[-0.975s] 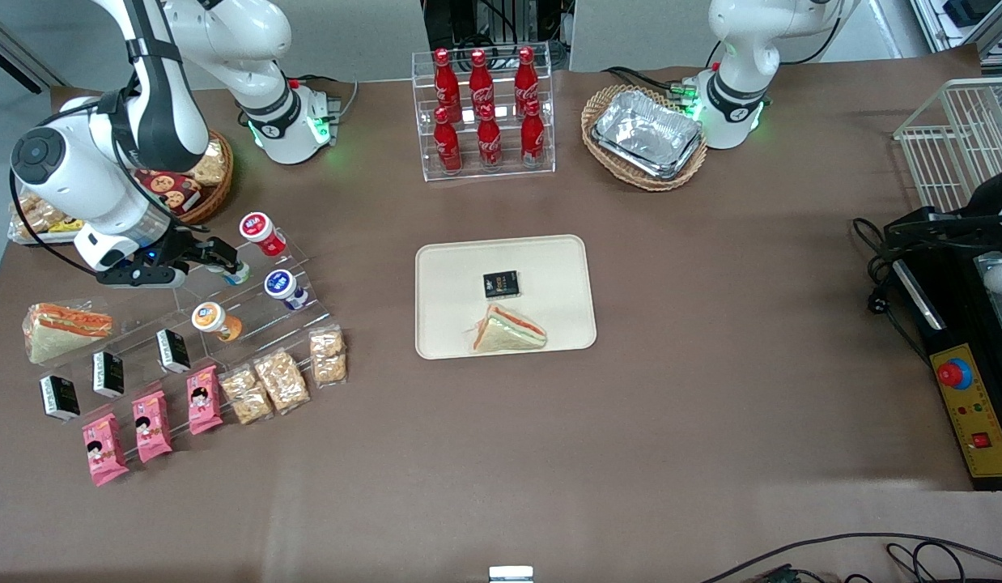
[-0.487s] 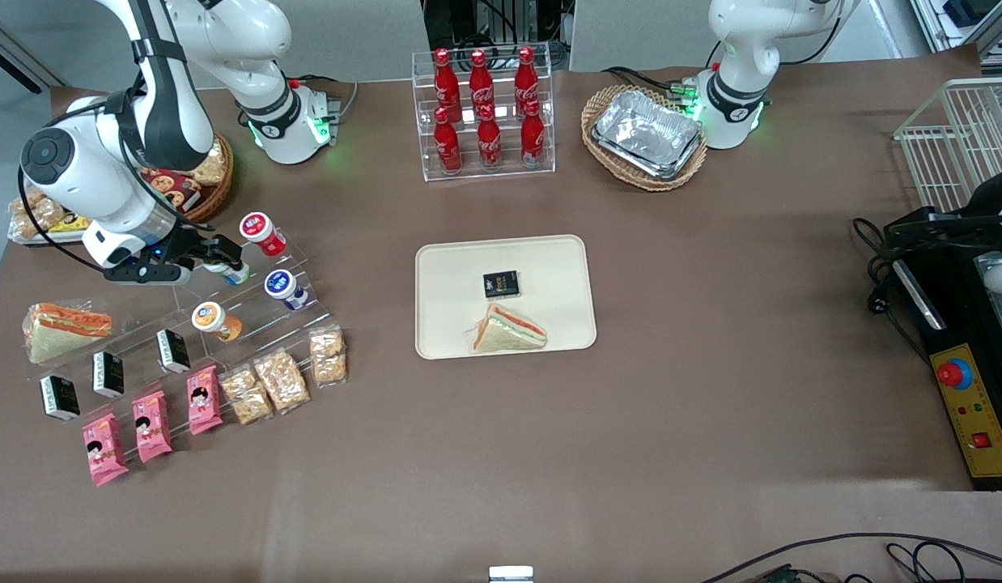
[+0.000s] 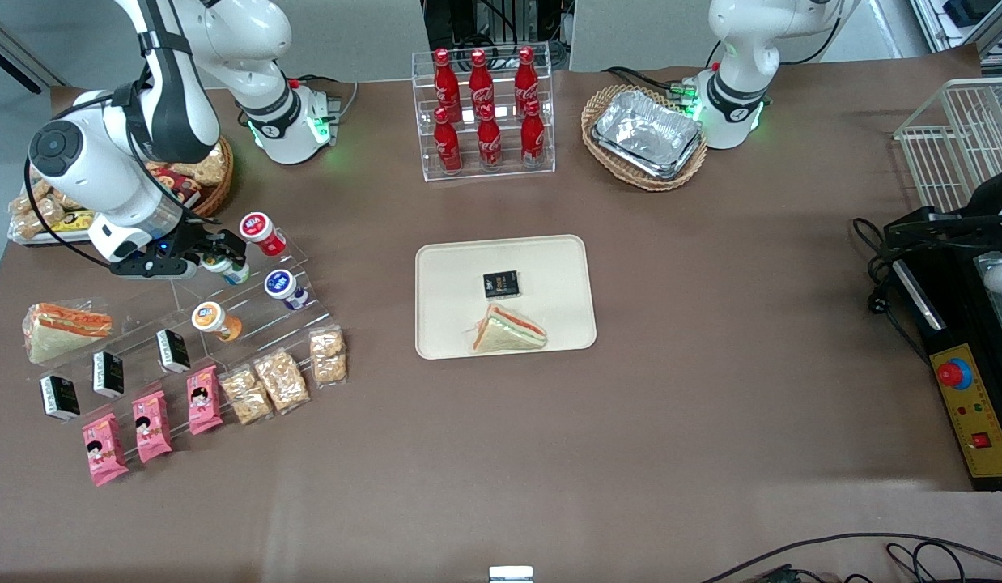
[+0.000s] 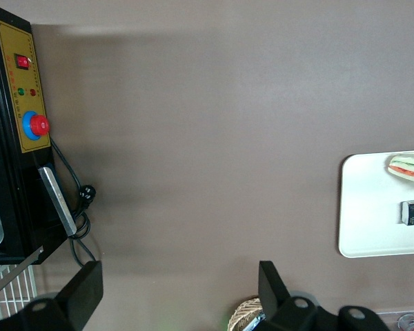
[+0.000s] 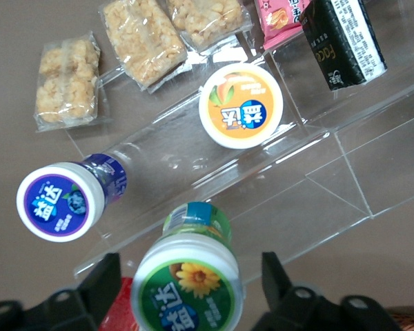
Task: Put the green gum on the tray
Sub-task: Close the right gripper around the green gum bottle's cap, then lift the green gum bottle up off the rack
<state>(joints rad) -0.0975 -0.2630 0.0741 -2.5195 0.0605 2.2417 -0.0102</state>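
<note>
The gum (image 5: 188, 288) is a small white tub with a green-rimmed round lid bearing a yellow flower and white lettering, and a green label around its body. It sits between the gripper (image 3: 218, 261) fingers (image 5: 96, 286), which stand spread on either side of the lid, toward the working arm's end of the table. The tray (image 3: 452, 267) is flat, cream-beige and rectangular with rounded corners and a low rim, lying mid-table well apart from the gum.

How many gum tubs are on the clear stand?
4: green gum between the claw fingers, red tub beside it, blue tub and orange tub on steps nearer the camera.
</note>
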